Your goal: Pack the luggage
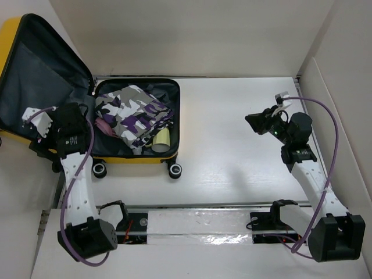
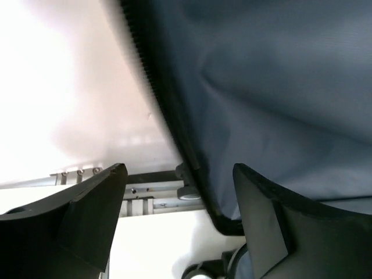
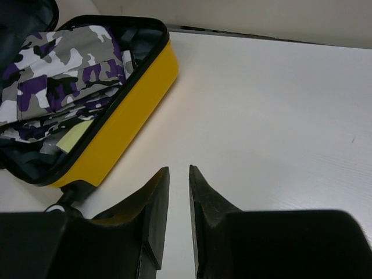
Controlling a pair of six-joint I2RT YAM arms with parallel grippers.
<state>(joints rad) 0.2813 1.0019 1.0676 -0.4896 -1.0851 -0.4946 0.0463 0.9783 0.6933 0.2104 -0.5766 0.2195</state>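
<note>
The yellow luggage (image 1: 133, 158) lies open at the left of the table. Its lid (image 1: 35, 70), lined in dark grey, stands open at the far left. The base holds folded purple-and-grey camouflage clothing (image 1: 131, 110), a pale yellow roll (image 1: 163, 138) and a pink item (image 1: 103, 125). My left gripper (image 1: 43, 136) is at the lid's near edge. In the left wrist view it (image 2: 179, 168) is open, with the lid's dark rim (image 2: 174, 133) running between the fingers. My right gripper (image 1: 251, 120) hovers over the bare table at the right. Its fingers are nearly together and empty (image 3: 178, 170), pointing toward the luggage (image 3: 125, 116).
Two black-and-white caster wheels (image 1: 174, 170) (image 1: 100, 170) stick out of the luggage's near side. A metal rail (image 1: 197, 224) runs along the near table edge between the arm bases. White walls enclose the table at the back and right. Bare white table (image 1: 232, 151) lies between luggage and right arm.
</note>
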